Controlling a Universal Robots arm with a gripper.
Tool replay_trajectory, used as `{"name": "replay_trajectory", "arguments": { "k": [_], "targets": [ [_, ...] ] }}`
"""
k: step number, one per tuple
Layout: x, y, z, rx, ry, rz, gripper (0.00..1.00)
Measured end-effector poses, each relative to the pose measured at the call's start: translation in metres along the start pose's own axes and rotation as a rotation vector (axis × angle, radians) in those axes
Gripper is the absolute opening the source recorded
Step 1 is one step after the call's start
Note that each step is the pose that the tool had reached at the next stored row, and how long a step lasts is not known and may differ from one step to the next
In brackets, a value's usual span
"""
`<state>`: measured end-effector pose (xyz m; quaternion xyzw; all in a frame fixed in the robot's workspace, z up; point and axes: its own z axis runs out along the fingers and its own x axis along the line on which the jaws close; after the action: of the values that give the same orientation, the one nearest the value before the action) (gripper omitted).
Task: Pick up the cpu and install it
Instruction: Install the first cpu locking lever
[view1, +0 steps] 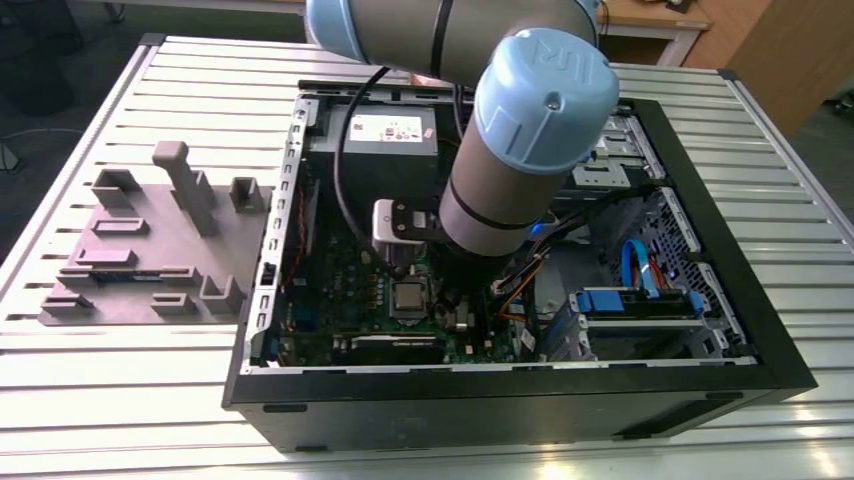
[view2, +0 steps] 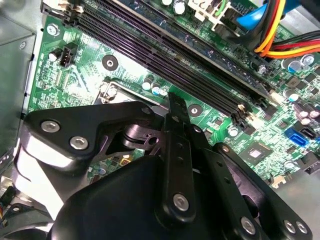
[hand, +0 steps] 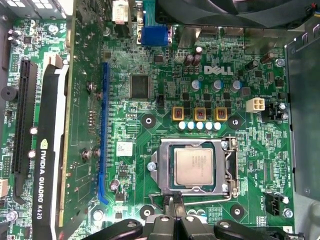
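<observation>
Cpu (hand: 194, 167) — flat, square, dull silver metal — sits in its socket (hand: 227, 167).

Even, fairly bright light falls from above in the exterior view, though the case interior (view1: 400, 300) sits in shadow; in both wrist views the motherboard (hand: 165, 75) is sharp; glare whitens the near black gripper housing (view2: 45, 150).

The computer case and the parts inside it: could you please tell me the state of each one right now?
computer case: side panel off, lying open on the table.
cpu: lying flat in the socket.
socket frame: closed over the cpu.
memory slots: one holds a memory module, the others empty.
graphics card: seated in its slot.
pincer: at the socket's edge, holding nothing that shows.
</observation>
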<state>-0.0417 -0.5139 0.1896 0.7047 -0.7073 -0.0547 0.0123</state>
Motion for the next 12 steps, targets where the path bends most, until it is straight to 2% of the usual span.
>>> {"name": "replay_trajectory", "arguments": {
  "k": [5,9,12],
  "targets": [
    [0.0,-0.0013,0.0004,0.0,-0.0008,0.0,0.1],
    [0.0002,-0.0013,0.0006,-0.0001,-0.0043,-0.007,0.1],
    [0.0004,-0.001,0.0009,0.0043,-0.0072,-0.012,0.1]
  ]
}}
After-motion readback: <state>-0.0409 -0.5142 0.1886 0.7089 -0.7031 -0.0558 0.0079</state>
